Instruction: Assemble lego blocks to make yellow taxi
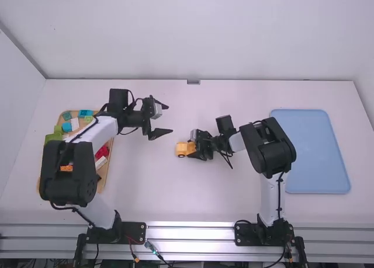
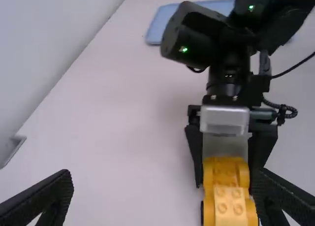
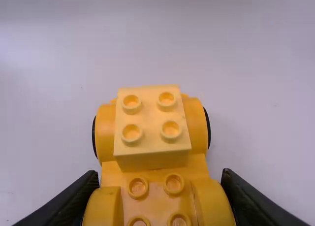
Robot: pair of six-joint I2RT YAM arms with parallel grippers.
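Note:
My left gripper (image 1: 160, 119) stands open over the table, up and to the left of the yellow car (image 1: 184, 149); in the left wrist view the open left gripper (image 2: 167, 199) has nothing between its fingers. My right gripper (image 1: 197, 148) is opening around one end of the car. In the right wrist view the right gripper (image 3: 160, 194) has the orange-yellow wheeled base (image 3: 151, 187) between its fingers. A lighter yellow block (image 3: 152, 122) with studs sits on the base's far end. The left wrist view also has the car (image 2: 229, 204) between the right gripper's fingers (image 2: 196, 152).
At the left, partly under the left arm, lies a wooden tray (image 1: 104, 173) with green, blue, red, white and orange blocks. A blue tray (image 1: 318, 154) is at the right. A small metal piece (image 1: 193, 82) sits at the table's back edge.

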